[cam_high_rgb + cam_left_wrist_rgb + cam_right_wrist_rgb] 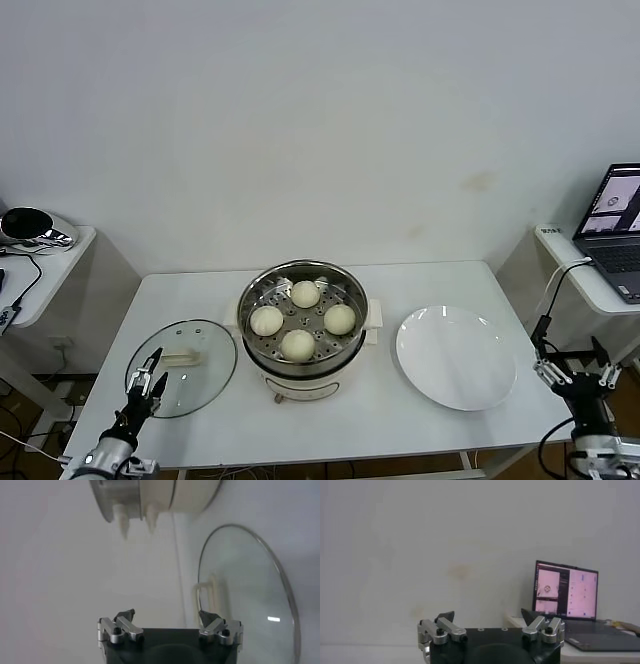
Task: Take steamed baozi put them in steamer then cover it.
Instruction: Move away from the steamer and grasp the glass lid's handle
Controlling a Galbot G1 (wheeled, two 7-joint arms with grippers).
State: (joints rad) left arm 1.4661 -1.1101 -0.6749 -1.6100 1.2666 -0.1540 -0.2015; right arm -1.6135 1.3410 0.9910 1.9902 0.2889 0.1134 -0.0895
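Sitting in the steamer (303,322), we see all four steamed baozi (305,294) spread on its perforated tray, apart from one another. That pot stands mid-table on its white base, uncovered. Its side and handles also show in our left wrist view (150,500). Just to its left, the cover (185,365) lies flat on the table (330,420), with its cream handle (182,356) near the middle of the glass (seen up close in the left wrist view as well (247,595)). On the steamer's other side rests a white plate (455,355), close by but not touching it.

Our left gripper (148,384) hovers over the near edge of the cover with its jaws spread wide, gripping nothing. Our right gripper (578,376) hangs off the table's right end, jaws likewise spread and holding nothing, near a laptop (612,230) on a side shelf.
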